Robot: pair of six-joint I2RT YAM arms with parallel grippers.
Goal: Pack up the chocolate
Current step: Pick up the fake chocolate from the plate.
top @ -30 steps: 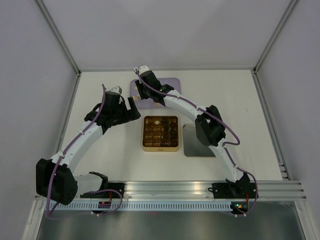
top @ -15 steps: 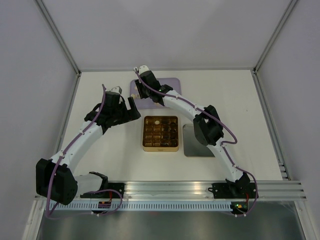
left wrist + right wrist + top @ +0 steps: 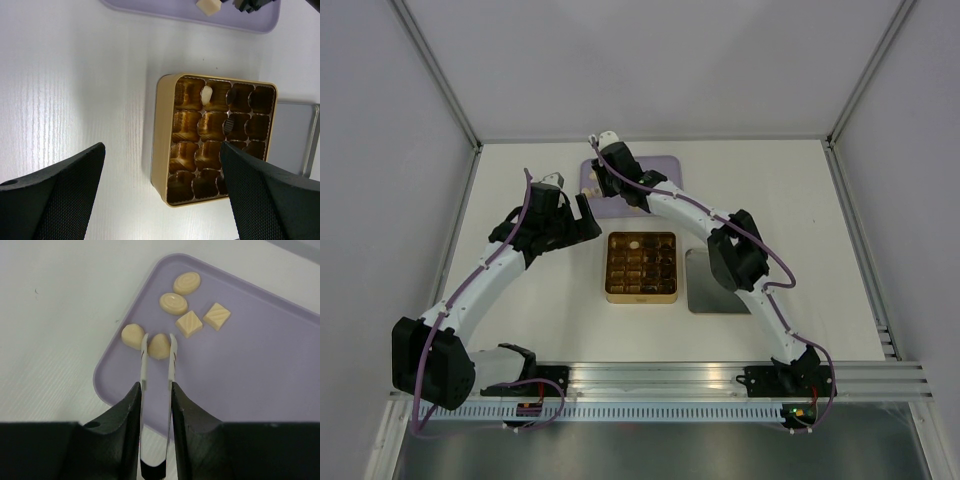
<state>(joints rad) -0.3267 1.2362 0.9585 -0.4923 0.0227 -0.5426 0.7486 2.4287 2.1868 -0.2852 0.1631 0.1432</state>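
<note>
Pale cream pieces of chocolate [image 3: 173, 303] lie flat on a lilac tray [image 3: 260, 370], among them two swirl-topped ovals [image 3: 186, 283], two squares [image 3: 217, 316] side by side, and two rounded lumps [image 3: 133, 336] near the tray's edge, one flanked by the tips of the tweezers [image 3: 144, 357]. In the gold tin [image 3: 160, 145], a pale piece [image 3: 206, 94] and a dark piece [image 3: 229, 124] sit in separate cells, the pale one in an edge row, the dark one nearer the middle.

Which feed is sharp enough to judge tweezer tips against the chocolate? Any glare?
Right wrist: evenly lit, metal tweezers and cream chocolates on the lilac tray sharp. Left wrist: glare on the white table, gold gridded tin shadowed inside. Top external: too small.
</note>
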